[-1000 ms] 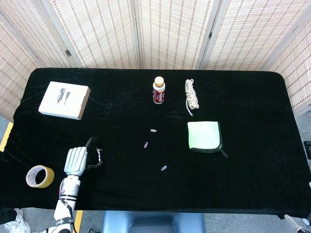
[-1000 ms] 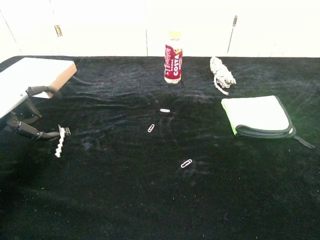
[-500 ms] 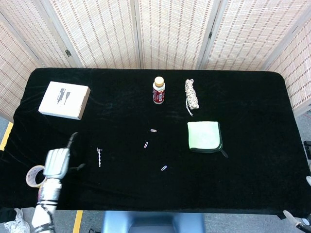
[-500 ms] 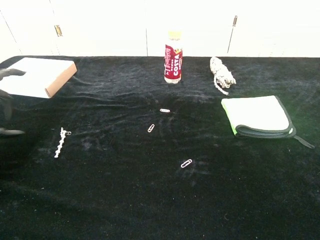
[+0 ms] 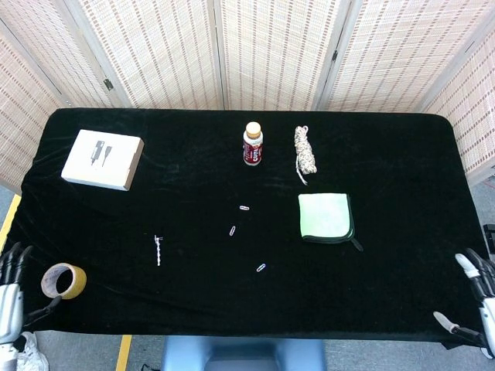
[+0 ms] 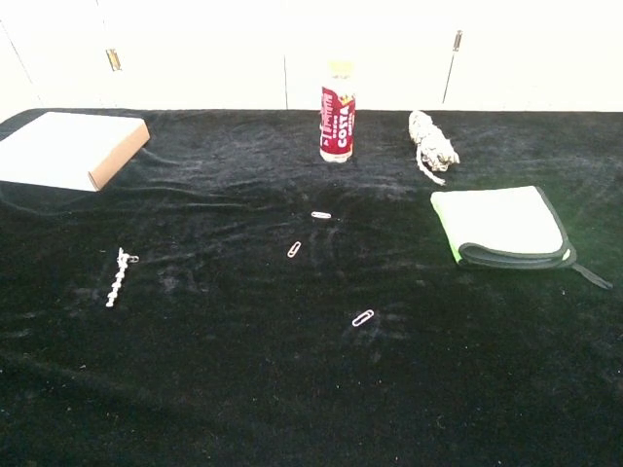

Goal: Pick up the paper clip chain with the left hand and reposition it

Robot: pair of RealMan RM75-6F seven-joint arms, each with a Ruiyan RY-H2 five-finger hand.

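Observation:
The paper clip chain (image 5: 158, 250) lies straight on the black cloth, left of centre; in the chest view the chain (image 6: 117, 277) sits at the left, untouched. My left hand (image 5: 9, 282) hangs off the table's front left corner, fingers spread, holding nothing, far from the chain. My right hand (image 5: 478, 297) shows at the front right corner, fingers apart and empty. Neither hand appears in the chest view.
Three loose paper clips (image 5: 232, 230) lie mid-table. A white box (image 5: 102, 159) sits back left, a tape roll (image 5: 63, 280) front left, a Costa bottle (image 5: 253, 144) and a rope bundle (image 5: 305, 153) at the back, a green cloth (image 5: 326, 216) to the right.
My left hand let go of the chain and drew back left and up off the table. The chain now lies on the cloth. My right hand has come into view.

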